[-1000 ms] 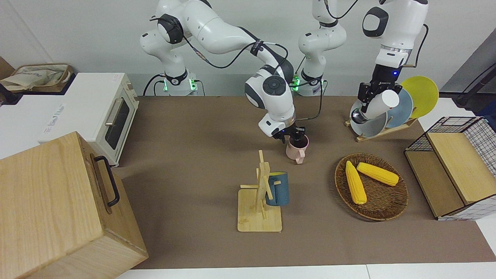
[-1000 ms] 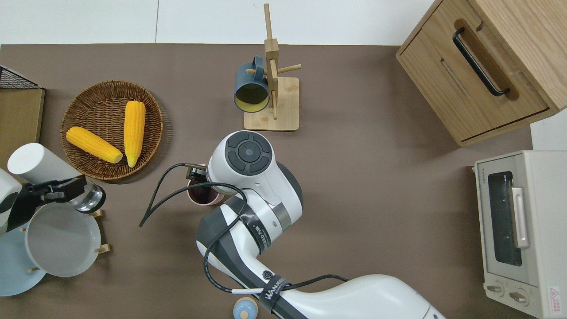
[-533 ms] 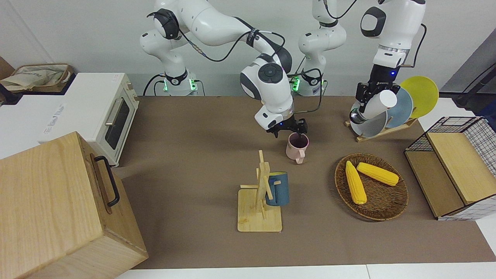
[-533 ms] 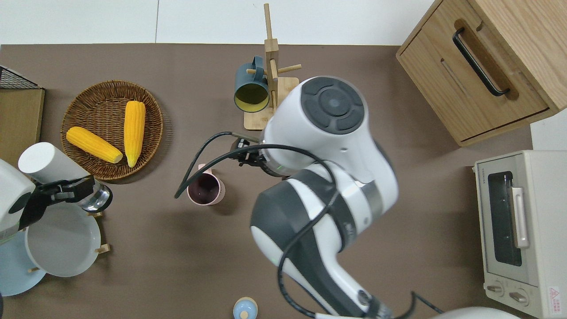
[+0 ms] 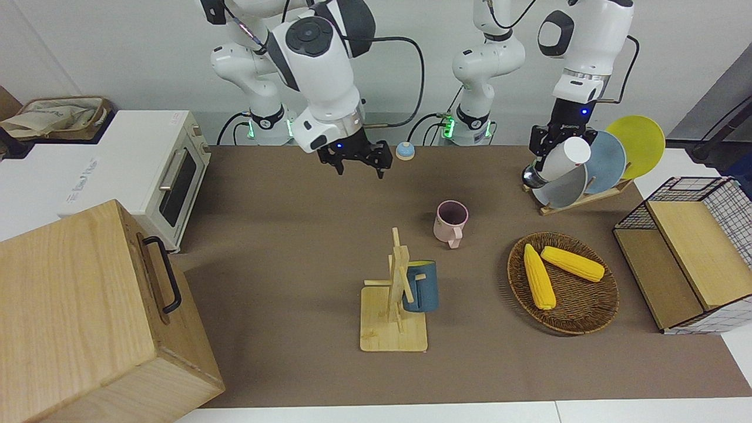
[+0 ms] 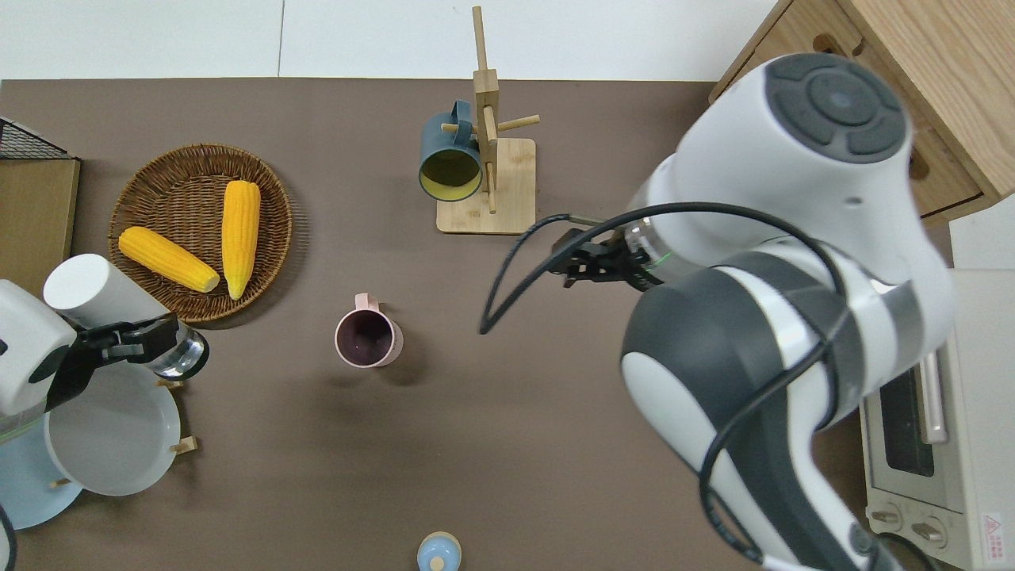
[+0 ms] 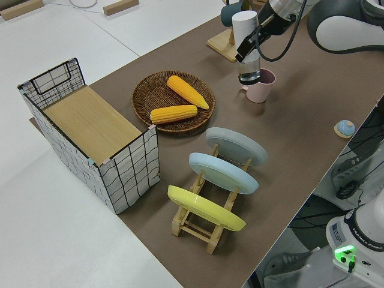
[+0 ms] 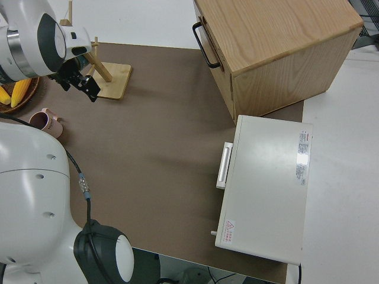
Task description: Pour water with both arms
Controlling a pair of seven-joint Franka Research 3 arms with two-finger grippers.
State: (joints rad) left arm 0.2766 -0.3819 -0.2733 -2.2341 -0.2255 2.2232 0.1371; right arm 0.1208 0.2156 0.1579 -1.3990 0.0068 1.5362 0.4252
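Observation:
A pink mug (image 5: 450,221) (image 6: 366,339) stands upright and alone mid-table, its inside dark. My left gripper (image 5: 549,154) (image 6: 131,339) is shut on a tilted white bottle (image 5: 568,157) (image 6: 83,289) with a clear lower end, held in the air over the plate rack's edge, apart from the mug. My right gripper (image 5: 355,163) (image 6: 591,263) hangs open and empty over bare table toward the right arm's end from the mug. The right side view shows this gripper (image 8: 80,80) near the mug tree.
A wooden mug tree (image 5: 395,294) carries a blue mug (image 5: 422,286). A wicker basket (image 5: 581,311) holds two corn cobs. A rack of plates (image 5: 611,161), a wire-sided crate (image 5: 687,258), a toaster oven (image 5: 147,170), a wooden box (image 5: 82,317) and a small blue cap (image 5: 404,151) are around.
My right gripper left the pink mug's rim, rose and swung away toward the right arm's end. The mug stayed put. The left gripper with the bottle shifted slightly.

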